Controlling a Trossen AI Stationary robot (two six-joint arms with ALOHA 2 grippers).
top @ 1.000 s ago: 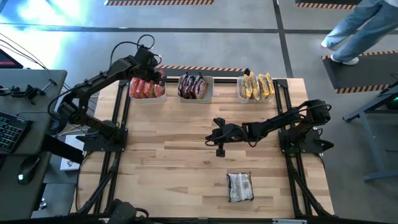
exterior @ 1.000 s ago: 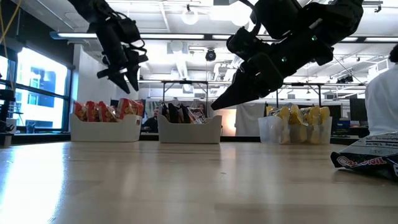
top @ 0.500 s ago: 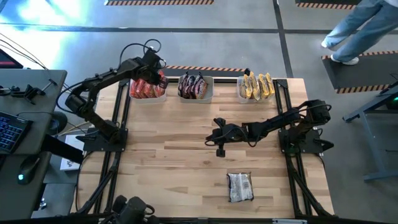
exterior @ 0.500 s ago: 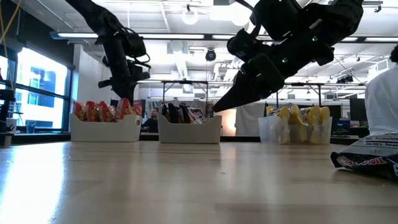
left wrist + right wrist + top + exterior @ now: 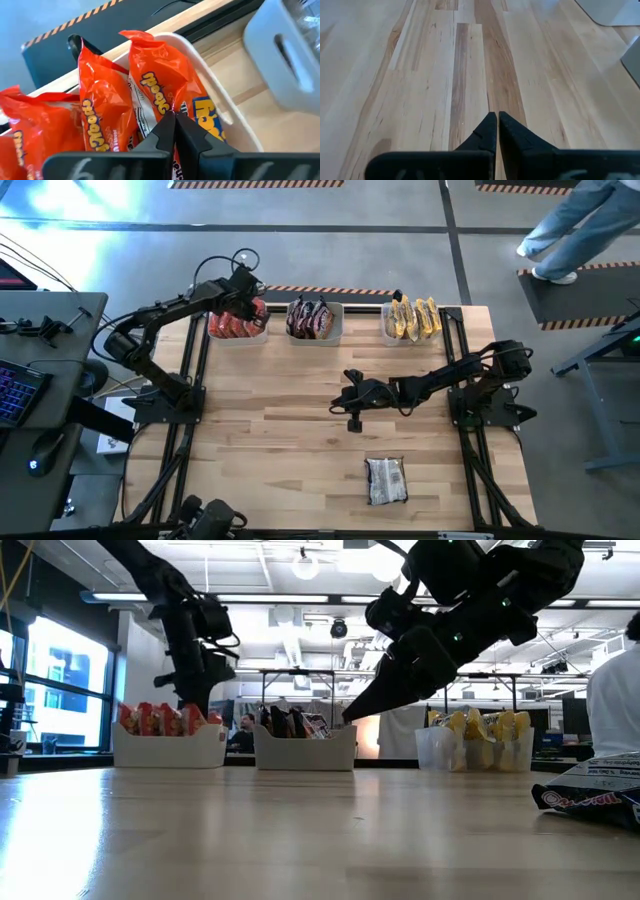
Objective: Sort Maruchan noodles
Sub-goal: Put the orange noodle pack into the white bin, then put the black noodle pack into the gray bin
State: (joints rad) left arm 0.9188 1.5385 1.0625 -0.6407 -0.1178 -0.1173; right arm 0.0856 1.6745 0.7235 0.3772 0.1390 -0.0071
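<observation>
Red-orange noodle packets (image 5: 232,327) stand on edge in the left pale bin (image 5: 168,746) at the table's far edge. Dark packets (image 5: 312,319) fill the middle bin, and yellow ones (image 5: 411,318) the right bin. One silver-and-dark packet (image 5: 386,480) lies flat near the table's front edge. My left gripper (image 5: 174,116) is shut, its tips down among the red-orange packets' tops (image 5: 193,708). My right gripper (image 5: 497,116) hangs shut above the bare table's middle (image 5: 338,401), holding nothing. My left gripper presses its shut fingertips (image 5: 166,125) against the face of a red-orange packet (image 5: 159,95), the one nearest the bin's right wall. The fingers come from above, slanting down toward the table's far edge. The packet stays on edge in the bin.
The left bin's white rim (image 5: 210,85) runs close beside my left fingers. The middle bin's wall (image 5: 285,55) stands just to the right. Bare wood lies between the bins and the lone packet (image 5: 590,796). A person stands beyond the table's far right corner (image 5: 575,225).
My left gripper has gone down into the left bin's red-orange packets. It has shut from partly open, with nothing between its fingers. The packet tops under it sit a little lower than before.
</observation>
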